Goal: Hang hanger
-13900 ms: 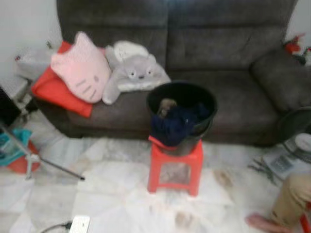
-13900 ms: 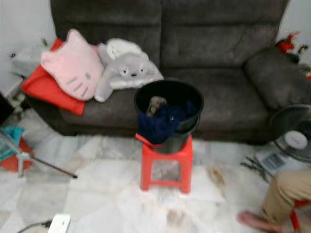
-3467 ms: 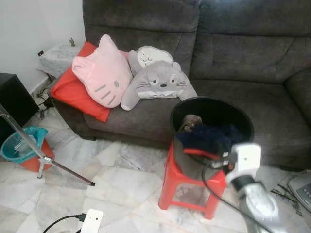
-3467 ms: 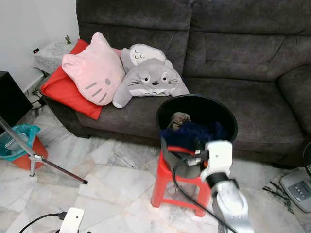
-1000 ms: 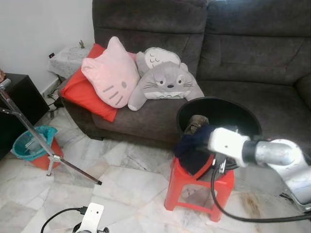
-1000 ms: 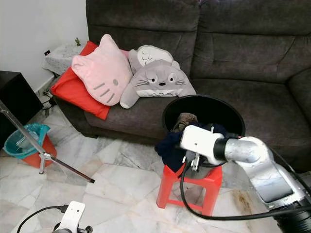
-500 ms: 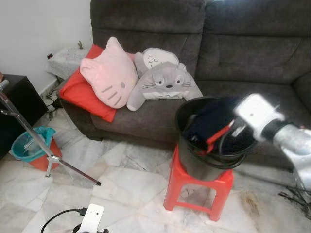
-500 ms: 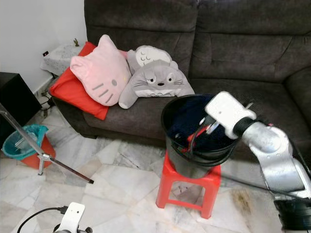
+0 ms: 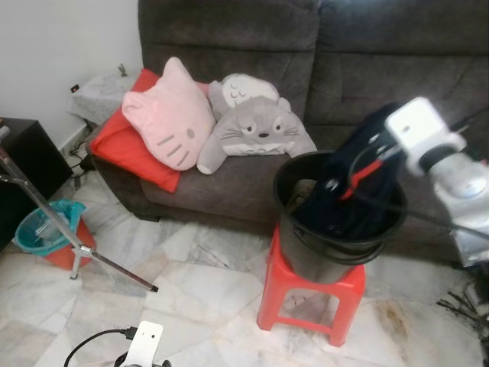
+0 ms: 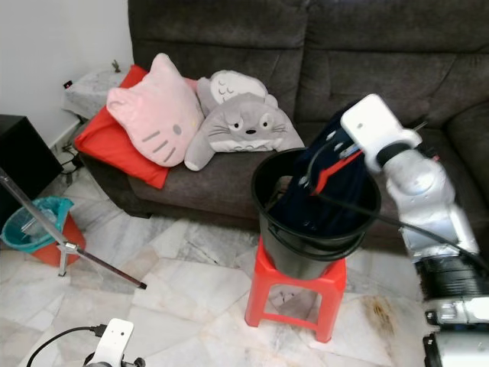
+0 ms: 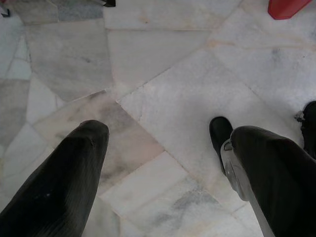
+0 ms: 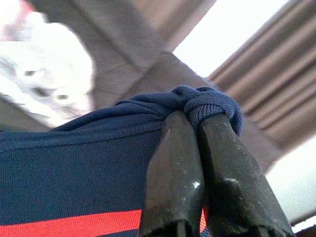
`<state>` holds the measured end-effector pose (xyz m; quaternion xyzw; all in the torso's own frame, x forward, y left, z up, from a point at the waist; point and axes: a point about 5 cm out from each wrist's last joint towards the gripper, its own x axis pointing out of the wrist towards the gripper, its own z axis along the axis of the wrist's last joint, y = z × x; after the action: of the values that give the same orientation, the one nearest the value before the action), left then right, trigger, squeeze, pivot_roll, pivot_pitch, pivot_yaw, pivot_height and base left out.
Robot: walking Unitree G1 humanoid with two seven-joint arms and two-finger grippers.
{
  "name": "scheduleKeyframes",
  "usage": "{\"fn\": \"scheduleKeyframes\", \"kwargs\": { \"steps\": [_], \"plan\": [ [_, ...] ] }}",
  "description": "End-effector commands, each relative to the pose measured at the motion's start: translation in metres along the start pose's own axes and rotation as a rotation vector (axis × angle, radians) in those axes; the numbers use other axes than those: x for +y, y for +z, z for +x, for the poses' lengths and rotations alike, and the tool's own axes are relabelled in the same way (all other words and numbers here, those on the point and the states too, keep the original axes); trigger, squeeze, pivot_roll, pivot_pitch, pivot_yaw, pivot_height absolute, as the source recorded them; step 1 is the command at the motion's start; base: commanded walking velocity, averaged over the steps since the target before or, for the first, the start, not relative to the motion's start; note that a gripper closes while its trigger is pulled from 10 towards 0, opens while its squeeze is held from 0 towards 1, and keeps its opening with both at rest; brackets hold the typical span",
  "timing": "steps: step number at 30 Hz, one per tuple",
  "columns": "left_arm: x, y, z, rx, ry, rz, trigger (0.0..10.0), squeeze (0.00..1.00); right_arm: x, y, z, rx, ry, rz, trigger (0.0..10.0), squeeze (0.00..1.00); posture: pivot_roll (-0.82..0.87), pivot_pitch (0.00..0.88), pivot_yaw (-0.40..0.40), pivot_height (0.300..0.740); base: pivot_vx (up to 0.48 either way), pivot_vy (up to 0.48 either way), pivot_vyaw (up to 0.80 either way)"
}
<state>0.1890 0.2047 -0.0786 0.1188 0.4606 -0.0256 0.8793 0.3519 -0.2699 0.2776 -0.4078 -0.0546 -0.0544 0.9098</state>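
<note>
Above bucket [image 10: 269,200], your right gripper [image 12: 197,129] pinches navy garment [image 10: 348,187], red stripe [image 10: 333,170] just below; sofa [image 10: 229,46] behind. Left gripper [image 11: 163,148] hangs unclenched over floor [image 11: 163,64].

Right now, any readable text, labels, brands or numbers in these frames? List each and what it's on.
None readable.
Navy garment held in the right gripper: a red stripe, no lettering.
Black bucket and red stool: no label in sight.
Pink cat cushion and grey plush: stitched faces, no words.
White device on the left gripper: nothing legible, too small.
</note>
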Motion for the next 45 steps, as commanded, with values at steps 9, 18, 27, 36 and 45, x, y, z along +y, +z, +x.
{"fn": "scheduleKeyframes", "kwargs": {
  "steps": [9,18,27,36,45],
  "plan": [
    [0.001,0.006,0.001,-0.008,0.006,0.005,10.0,0.0,-0.1,0.033,0.006,-0.107,-0.243,-0.105,0.0,0.0,-0.09,0.0,0.081,0.74,0.0,0.0,0.0],
    [0.001,0.008,0.001,-0.01,0.006,0.005,10.0,0.0,-0.145,0.059,0.007,-0.159,-0.291,-0.189,0.0,0.0,-0.12,0.0,0.084,0.74,0.0,0.0,0.0],
    [0.0,0.007,0.001,-0.007,0.005,0.0,10.0,0.0,-0.076,0.046,0.026,-0.246,0.138,-0.076,0.0,0.0,-0.1,0.0,0.078,0.74,0.0,0.0,0.0],
    [0.002,0.003,0.001,0.001,0.009,-0.005,10.0,0.0,0.025,0.022,0.01,-0.309,0.643,0.03,0.0,0.0,-0.08,0.0,0.072,0.74,0.0,0.0,0.0],
    [0.003,-0.002,0.0,0.011,0.014,-0.011,10.0,0.0,0.097,0.015,-0.043,-0.364,1.115,0.1,0.0,0.0,-0.07,0.0,0.069,0.74,0.0,0.0,0.0]
  ]
}}
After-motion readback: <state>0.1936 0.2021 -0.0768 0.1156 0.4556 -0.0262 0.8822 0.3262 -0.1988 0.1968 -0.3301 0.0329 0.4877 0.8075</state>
